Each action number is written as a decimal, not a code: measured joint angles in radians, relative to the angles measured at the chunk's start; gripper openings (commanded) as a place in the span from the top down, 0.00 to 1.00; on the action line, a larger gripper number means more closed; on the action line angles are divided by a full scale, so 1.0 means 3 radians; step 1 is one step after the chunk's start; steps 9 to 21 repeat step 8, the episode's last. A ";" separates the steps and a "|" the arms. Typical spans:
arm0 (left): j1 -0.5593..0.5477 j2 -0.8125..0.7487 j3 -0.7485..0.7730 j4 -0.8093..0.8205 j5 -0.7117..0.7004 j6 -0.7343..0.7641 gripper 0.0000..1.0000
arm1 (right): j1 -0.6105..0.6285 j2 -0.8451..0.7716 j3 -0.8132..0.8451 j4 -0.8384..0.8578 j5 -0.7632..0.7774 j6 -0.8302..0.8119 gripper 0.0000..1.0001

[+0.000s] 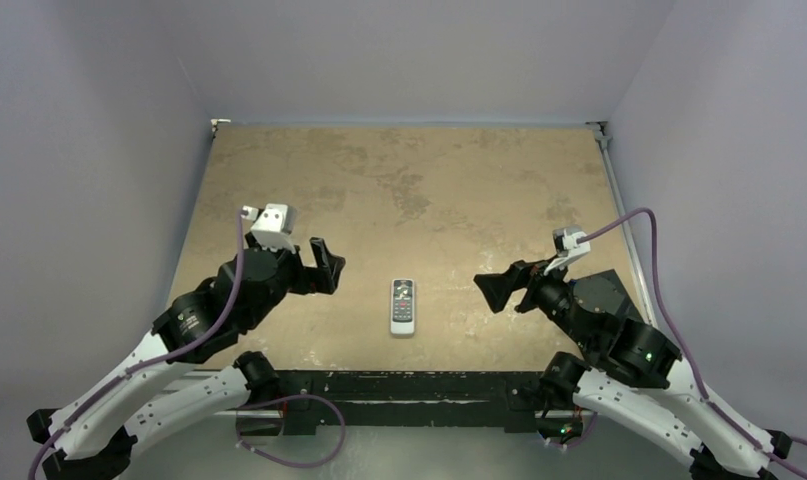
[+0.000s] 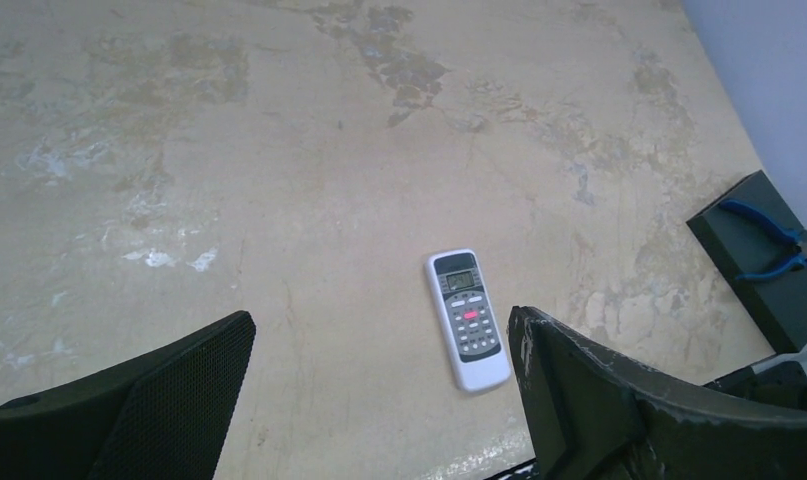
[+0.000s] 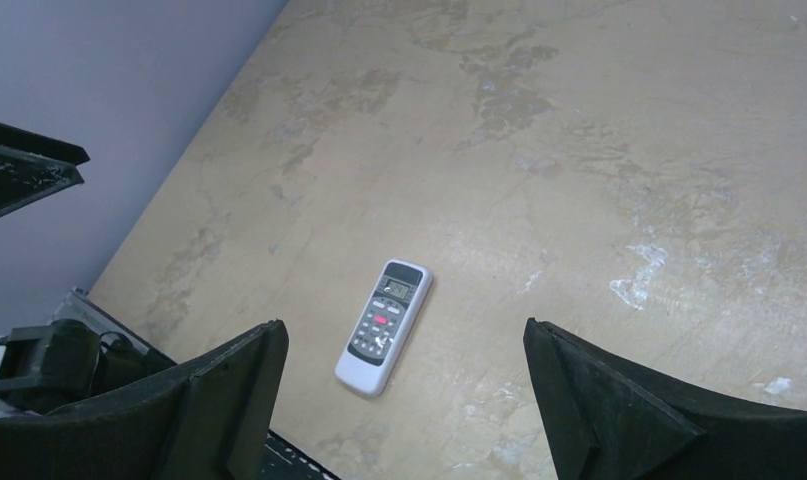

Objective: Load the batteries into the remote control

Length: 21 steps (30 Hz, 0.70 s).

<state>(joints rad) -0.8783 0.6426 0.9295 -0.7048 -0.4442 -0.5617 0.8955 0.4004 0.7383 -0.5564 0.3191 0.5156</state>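
Reading from left to right across the table [image 1: 429, 190], the left gripper [image 1: 324, 268] is shown first, raised above the surface with its two fingers spread wide and nothing held between them. The remote control [image 1: 403, 305] is found to the right of this claw, between the two claws and apart from both. It lies flat on the bare tabletop, with its screen and buttons turned upward and its screen end pointing away from the arm bases. In the left wrist view it is seen ahead of the claw, nearer the right-hand finger. The right gripper [image 1: 494, 290] is likewise shown with its fingers parted and empty, the handset lying ahead of the gap and touched by neither finger. Beyond this claw, near the table's right edge, a dark tray [image 2: 779, 300] is seen. A pair of blue-handled pliers [image 2: 769, 222] is held in it.
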 measured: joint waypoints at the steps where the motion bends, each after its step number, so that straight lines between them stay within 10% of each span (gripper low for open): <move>1: 0.0000 -0.0037 -0.0037 -0.0005 -0.0025 0.0015 0.01 | 0.0000 -0.0001 0.0000 0.0000 0.0015 0.0000 0.01; 21: 0.0000 -0.0233 -0.0214 -0.0003 -0.0071 0.0083 0.01 | 0.0000 -0.0001 0.0000 -0.0004 0.0043 0.0000 0.01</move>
